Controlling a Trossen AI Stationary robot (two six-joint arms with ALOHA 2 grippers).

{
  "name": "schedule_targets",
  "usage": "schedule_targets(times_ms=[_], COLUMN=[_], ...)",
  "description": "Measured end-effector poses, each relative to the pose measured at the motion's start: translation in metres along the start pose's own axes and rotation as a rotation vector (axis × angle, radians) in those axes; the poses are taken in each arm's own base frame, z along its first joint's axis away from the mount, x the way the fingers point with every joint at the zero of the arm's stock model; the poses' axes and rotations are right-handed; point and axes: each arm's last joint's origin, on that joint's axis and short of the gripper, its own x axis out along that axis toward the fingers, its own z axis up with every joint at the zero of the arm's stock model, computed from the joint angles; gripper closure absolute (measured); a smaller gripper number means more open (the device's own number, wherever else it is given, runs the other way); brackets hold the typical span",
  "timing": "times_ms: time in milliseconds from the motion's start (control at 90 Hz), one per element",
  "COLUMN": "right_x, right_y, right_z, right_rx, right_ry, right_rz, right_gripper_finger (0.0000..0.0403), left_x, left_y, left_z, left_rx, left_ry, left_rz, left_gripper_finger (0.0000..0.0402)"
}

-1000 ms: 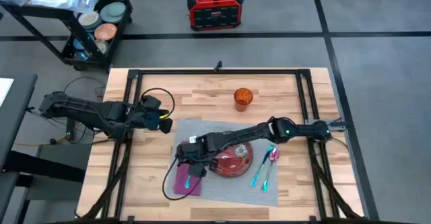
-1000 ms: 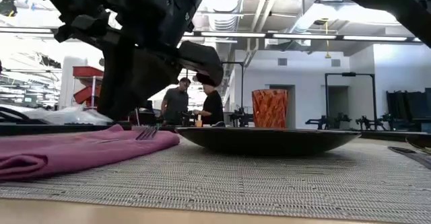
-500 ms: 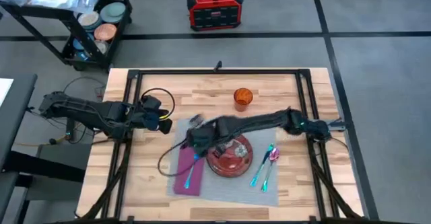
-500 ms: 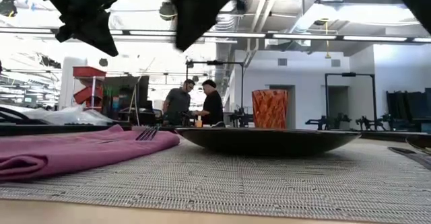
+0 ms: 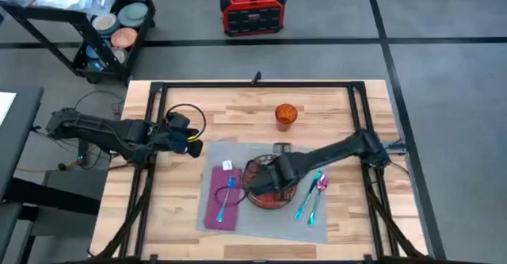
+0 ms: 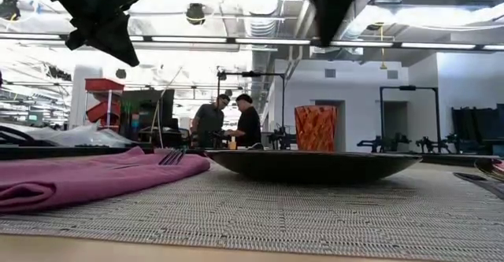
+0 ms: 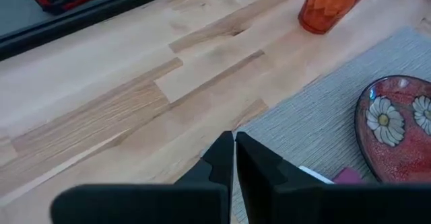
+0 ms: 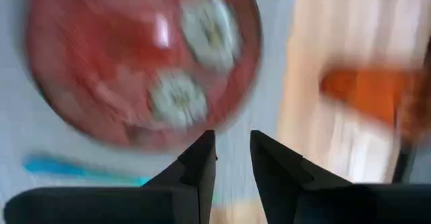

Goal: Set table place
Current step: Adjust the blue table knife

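A grey placemat [image 5: 269, 216] lies on the wooden table [image 5: 238, 109]. On it rest a red flowered plate [image 5: 277, 191] and a purple napkin [image 5: 215, 210], with a blue-handled fork [image 5: 226, 196] lying on the napkin. My right gripper [image 5: 265, 173] hovers open above the plate's far right edge, holding nothing. My left gripper [image 5: 196, 146] waits shut over the bare wood at the placemat's far left corner [image 7: 289, 136], touching nothing.
A teal utensil [image 5: 304, 202] and a pink spoon [image 5: 318, 189] lie on the placemat, right of the plate. An orange cup [image 5: 286, 115] stands on the wood beyond the mat. A cart [image 5: 111, 34] and a red box [image 5: 252, 10] sit off the table's far side.
My right gripper has risen from the napkin and swung toward the table's right edge, ending above the plate. The fork, hidden under the gripper a second ago, now shows lying along the napkin. The napkin and plate have stayed in place.
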Motion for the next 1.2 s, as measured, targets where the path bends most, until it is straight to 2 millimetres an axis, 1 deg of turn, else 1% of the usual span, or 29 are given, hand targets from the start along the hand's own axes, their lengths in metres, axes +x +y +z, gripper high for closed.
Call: schedule_targets(times_ms=[111, 233, 289, 356, 411, 500, 633, 856, 967, 1100, 1200], right_x=[0.005, 0.005, 0.007, 0.01, 0.014, 0.026, 0.047, 0.065, 0.078, 0.092, 0.097], right_y=[-0.009, -0.018, -0.022, -0.025, -0.028, -0.028, -0.024, -0.015, -0.012, -0.007, -0.005], right_z=[-0.051, -0.104, -0.121, -0.134, -0.142, -0.148, -0.159, -0.172, -0.181, -0.185, -0.182], right_rx=[0.132, 0.319, 0.4, 0.484, 0.534, 0.555, 0.547, 0.569, 0.545, 0.525, 0.532], right_ry=[0.07, 0.026, -0.014, -0.068, -0.105, -0.136, -0.099, -0.101, -0.054, -0.031, -0.061], right_rz=[0.029, 0.126, 0.174, 0.235, 0.281, 0.319, 0.312, 0.343, 0.329, 0.359, 0.404], right_gripper_finger=[0.0322, 0.0322, 0.0322, 0.0322, 0.0322, 0.0322, 0.0322, 0.0322, 0.0322, 0.0322, 0.0322], left_x=[0.0, 0.0, 0.0, 0.0, 0.0, 0.0, 0.0, 0.0, 0.0, 0.0, 0.0], left_y=[0.0, 0.0, 0.0, 0.0, 0.0, -0.001, -0.002, -0.002, -0.002, -0.002, -0.002], left_z=[0.0, 0.0, 0.0, 0.0, 0.0, 0.001, 0.001, 0.002, 0.002, 0.002, 0.002], left_rx=[0.0, -0.001, -0.002, -0.002, -0.005, -0.012, -0.04, -0.051, -0.06, -0.071, -0.071], left_ry=[0.001, 0.0, -0.002, -0.005, -0.007, -0.012, -0.015, -0.016, -0.016, -0.016, -0.015], left_rz=[0.001, 0.0, 0.001, 0.002, 0.0, -0.006, -0.012, -0.013, -0.013, -0.013, -0.014], left_gripper_finger=[0.0401, 0.0401, 0.0401, 0.0401, 0.0401, 0.0401, 0.0401, 0.0401, 0.0401, 0.0401, 0.0401])
